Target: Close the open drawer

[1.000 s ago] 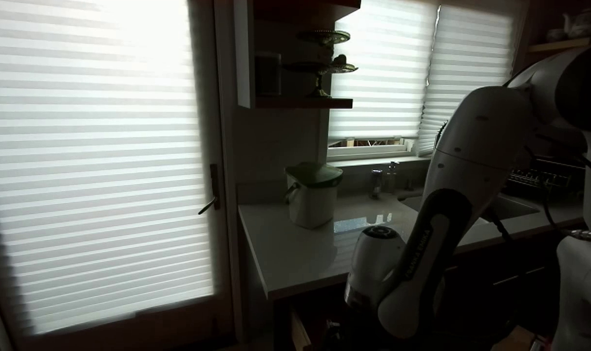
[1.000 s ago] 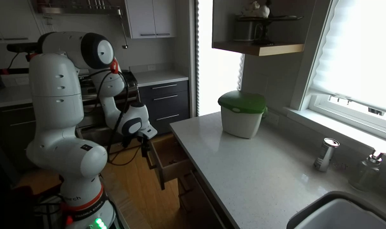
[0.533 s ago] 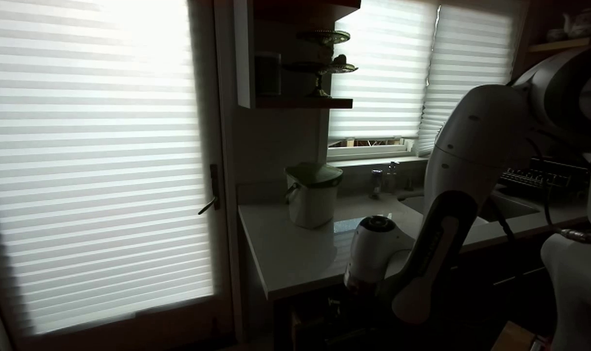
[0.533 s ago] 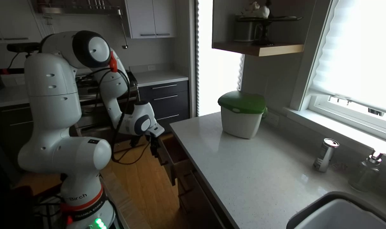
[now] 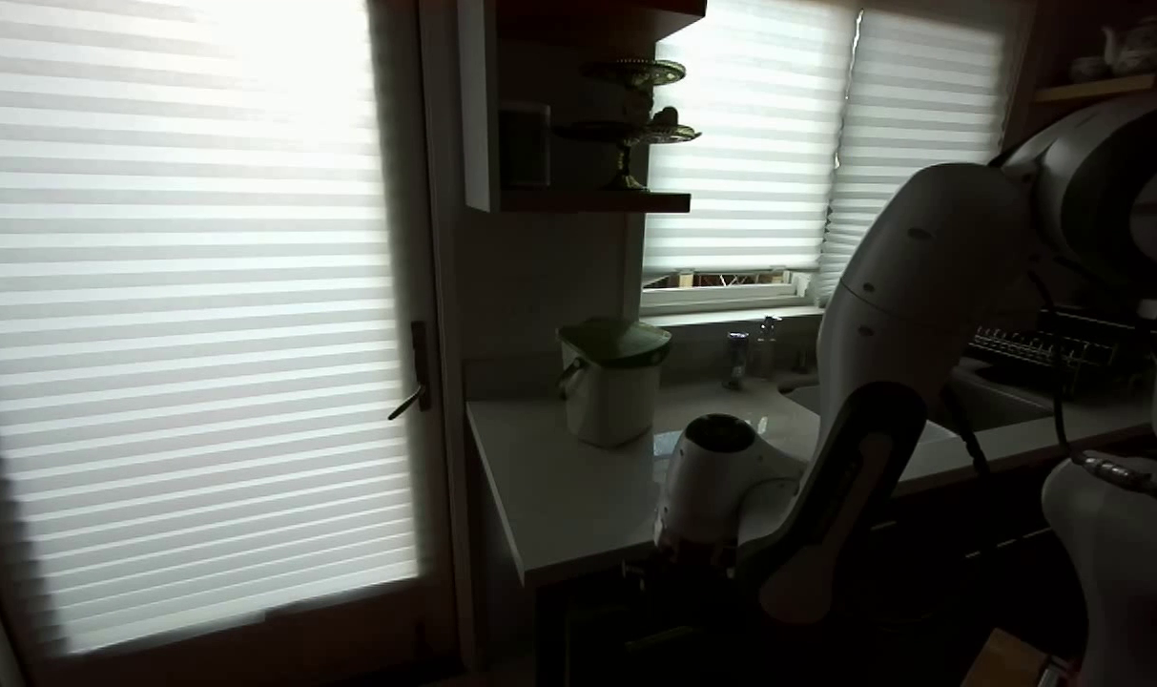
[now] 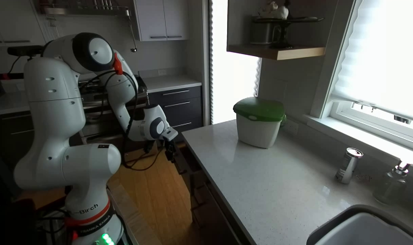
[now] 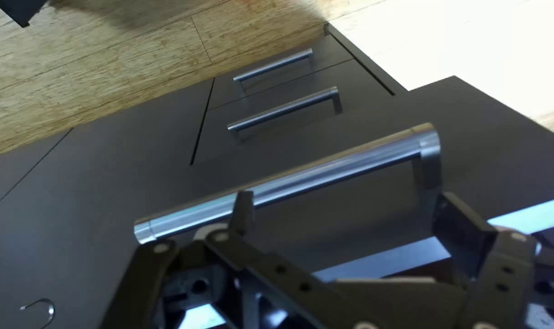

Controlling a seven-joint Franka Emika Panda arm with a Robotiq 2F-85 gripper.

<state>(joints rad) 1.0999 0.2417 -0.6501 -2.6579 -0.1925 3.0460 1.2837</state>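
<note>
The drawer point(image 6: 188, 177) is partly open below the counter's far end, with its dark front panel sticking out and a narrow dark opening behind it. In the wrist view its dark front panel point(image 7: 340, 196) fills the middle, with a long metal handle point(image 7: 299, 180) across it and a pale top edge point(image 7: 386, 259). My gripper point(image 7: 346, 212) is open and empty, its fingers wide apart at the panel's upper edge; one fingertip overlaps the handle. In an exterior view the gripper point(image 6: 171, 156) is at the drawer's front; exact contact cannot be told. The drawer is very dark in the remaining exterior view.
The light counter point(image 6: 260, 190) overhangs the drawer. A white bin with a green lid point(image 6: 259, 120), a can point(image 6: 349, 165), a soap bottle point(image 6: 392, 185) and a sink basin point(image 6: 369, 228) are on it. Lower drawers with metal handles point(image 7: 283, 109) are beneath. A glazed door point(image 5: 196, 334) stands beside the counter.
The arm and gripper have moved toward the counter. The drawer has slid inward with them, and its opening is much narrower than one second ago.
</note>
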